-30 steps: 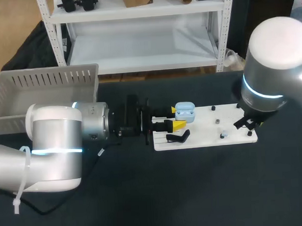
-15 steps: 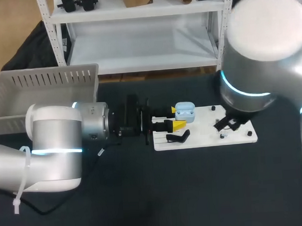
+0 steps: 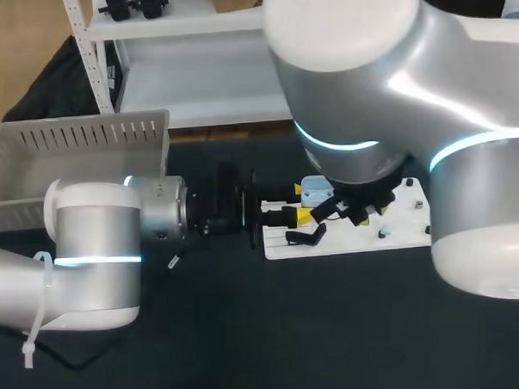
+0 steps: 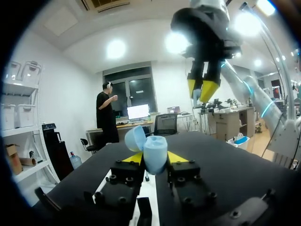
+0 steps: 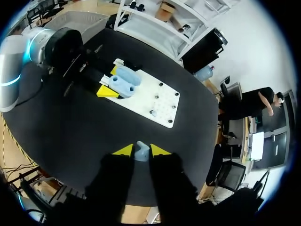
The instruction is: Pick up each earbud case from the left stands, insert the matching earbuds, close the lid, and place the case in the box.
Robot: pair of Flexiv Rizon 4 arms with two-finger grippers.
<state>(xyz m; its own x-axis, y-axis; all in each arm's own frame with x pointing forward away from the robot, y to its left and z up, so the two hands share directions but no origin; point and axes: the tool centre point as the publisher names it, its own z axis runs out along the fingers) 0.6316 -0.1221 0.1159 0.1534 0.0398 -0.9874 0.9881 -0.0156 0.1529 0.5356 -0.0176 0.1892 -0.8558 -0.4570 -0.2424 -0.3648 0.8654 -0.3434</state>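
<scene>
case: light-blue earbud case (image 4: pixel 154 151), lid (image 4: pixel 135 138) swung open, body upright.
case vs left end effector: the case sits between the two yellow tips of the left end effector (image 4: pixel 154 159). One tip presses on each side, so it is clamped on the case.
case location: held over the near-left end of the white board (image 3: pixel 331 244), just beside the black stand (image 3: pixel 306 237). In the head view the right arm (image 3: pixel 367 86) covers part of it.
earbud: a small light-blue earbud (image 5: pixel 142 150) sits between the tips of the right end effector (image 5: pixel 141 150). Both tips touch it, so it is gripped.
earbud vs case: in the left wrist view the right end effector hangs above and ahead of the open case with its tips pointing down. It is apart from the case, no contact.
board: white, lies flat on the dark counter (image 3: pixel 248 333). One more small earbud-sized piece (image 3: pixel 383 234) sits toward its right end.
left arm: the left arm (image 3: pixel 98 245) comes in low from the left, with the wrist level and the fingers pointing right along the counter.
right arm: comes in from the right, reaches past the middle and hides part of the board.
box: grey slatted box (image 3: pixel 76 138) at the far-left back of the counter, well apart from the case.
print: none legible on the case, board or box.
</scene>
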